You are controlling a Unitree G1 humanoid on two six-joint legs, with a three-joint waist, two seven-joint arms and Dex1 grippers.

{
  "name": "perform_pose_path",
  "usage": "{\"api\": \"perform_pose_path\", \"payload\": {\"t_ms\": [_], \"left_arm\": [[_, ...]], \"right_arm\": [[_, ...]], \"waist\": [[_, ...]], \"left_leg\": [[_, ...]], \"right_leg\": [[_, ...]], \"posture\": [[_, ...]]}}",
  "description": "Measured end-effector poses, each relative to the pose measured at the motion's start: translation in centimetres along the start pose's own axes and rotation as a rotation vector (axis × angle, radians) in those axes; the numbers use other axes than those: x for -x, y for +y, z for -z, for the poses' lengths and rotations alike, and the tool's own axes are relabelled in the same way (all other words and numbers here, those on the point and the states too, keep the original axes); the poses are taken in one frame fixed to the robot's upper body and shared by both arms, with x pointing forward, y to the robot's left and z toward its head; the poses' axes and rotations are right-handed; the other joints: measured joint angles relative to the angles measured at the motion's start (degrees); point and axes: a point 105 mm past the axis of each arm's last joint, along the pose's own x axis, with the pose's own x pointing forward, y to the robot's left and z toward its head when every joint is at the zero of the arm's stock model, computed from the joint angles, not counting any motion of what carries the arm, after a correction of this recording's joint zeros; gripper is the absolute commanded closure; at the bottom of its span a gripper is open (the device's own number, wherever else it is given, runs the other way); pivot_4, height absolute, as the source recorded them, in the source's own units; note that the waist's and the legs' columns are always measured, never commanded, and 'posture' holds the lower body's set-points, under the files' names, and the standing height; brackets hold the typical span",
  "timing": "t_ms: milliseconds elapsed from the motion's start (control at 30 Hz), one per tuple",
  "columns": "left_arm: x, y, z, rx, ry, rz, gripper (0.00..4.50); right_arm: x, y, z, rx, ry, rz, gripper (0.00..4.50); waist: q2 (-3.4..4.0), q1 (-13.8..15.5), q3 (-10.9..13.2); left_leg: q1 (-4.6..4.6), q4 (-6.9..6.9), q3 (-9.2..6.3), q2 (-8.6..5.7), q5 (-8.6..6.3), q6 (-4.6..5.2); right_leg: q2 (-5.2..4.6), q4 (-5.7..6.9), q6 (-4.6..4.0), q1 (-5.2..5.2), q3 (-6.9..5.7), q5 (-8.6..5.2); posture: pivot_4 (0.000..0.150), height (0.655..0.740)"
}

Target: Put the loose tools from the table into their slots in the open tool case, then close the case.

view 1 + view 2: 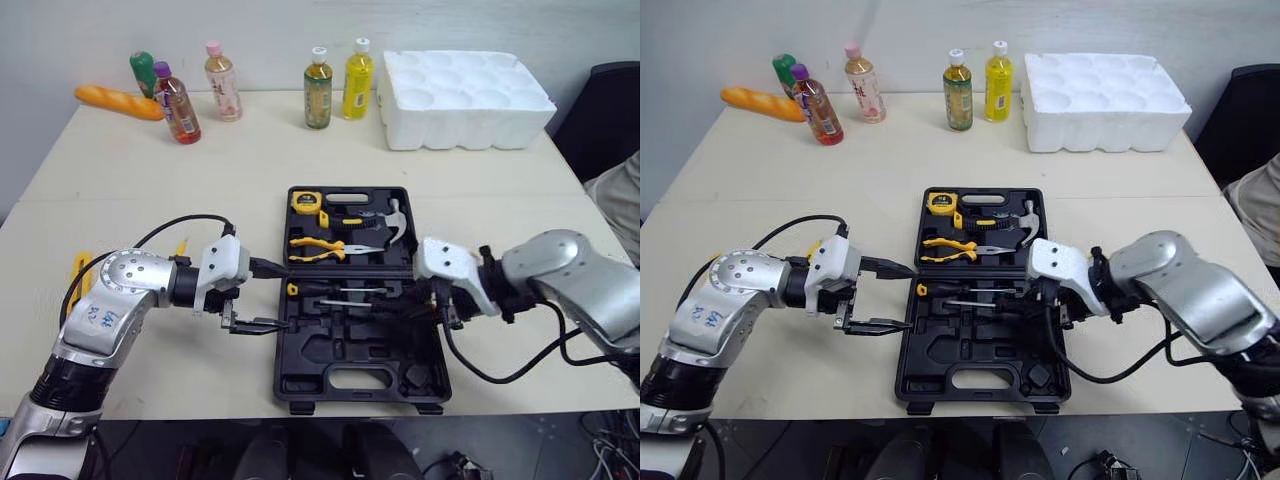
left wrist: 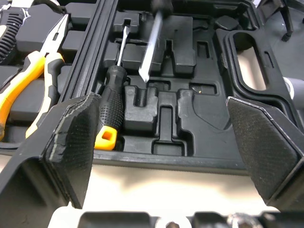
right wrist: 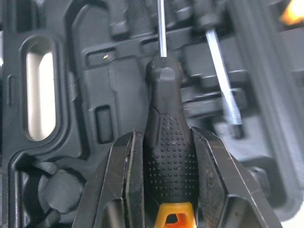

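The tool case [image 1: 330, 345] below my right pincer [image 3: 164, 135] holds pliers [image 1: 318, 248], hammer [image 1: 390, 228] and tape measure [image 1: 305, 202] beyond it. It pinches a black, dimpled, orange-capped screwdriver [image 3: 164, 85]. My left pincer [image 1: 275, 297] is spread.

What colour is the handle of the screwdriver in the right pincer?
The screwdriver handle is black with an orange end; right wrist view.

tool case [image 1: 940, 360] open, L end effector [image 1: 910, 297] wide

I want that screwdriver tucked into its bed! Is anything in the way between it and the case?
Nothing visible. The right hand holds the screwdriver over bare slots in the open case. A second screwdriver lies in its own slot alongside, and the open left hand sits at the case's edge.
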Motion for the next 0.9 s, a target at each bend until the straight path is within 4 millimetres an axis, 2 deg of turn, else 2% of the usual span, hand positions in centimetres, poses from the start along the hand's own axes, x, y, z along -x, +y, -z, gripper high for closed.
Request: {"api": "perform_pose_path", "payload": {"t_ms": [233, 500, 700, 900], "left_arm": [[-0.1, -0.1, 0.2, -0.001, 0.004, -0.003, 0.00], [-0.2, -0.3, 0.4, 0.004, 0.005, -0.006, 0.00], [-0.4, -0.4, 0.1, -0.008, -0.002, -0.002, 0.00], [-0.6, -0.3, -0.2, -0.014, -0.016, -0.001, 0.00]], "right_arm": [[-1.6, -1.0, -0.4, 0.032, 0.016, -0.006, 3.49], [-1.1, -1.2, -0.5, 0.035, 0.027, -0.021, 3.49], [0.7, -2.4, -1.5, 0.046, 0.019, 0.009, 3.49], [0.0, -3.1, -0.4, 0.073, 0.065, 0.025, 3.49]], "waist": [[0.00, -0.12, 0.00], [0.00, -0.09, 0.00], [0.00, -0.13, 0.00], [0.00, -0.11, 0.00]], "left_leg": [[0.01, 0.20, -0.01, 0.01, 0.05, -0.07], [-0.01, 0.25, 0.00, 0.00, 0.04, -0.06], [-0.02, 0.26, -0.01, 0.00, 0.03, -0.05], [-0.05, 0.33, 0.00, -0.01, 0.03, -0.04]], "right_leg": [[0.03, 0.28, -0.02, -0.06, 0.00, 0.01], [0.02, 0.27, -0.02, -0.05, 0.00, 0.01], [0.02, 0.27, -0.02, -0.06, -0.01, 0.01], [0.02, 0.30, -0.02, -0.07, -0.01, 0.01]], "posture": [[0.150, 0.7400], [0.150, 0.7400], [0.150, 0.7400], [0.150, 0.7400]]}}
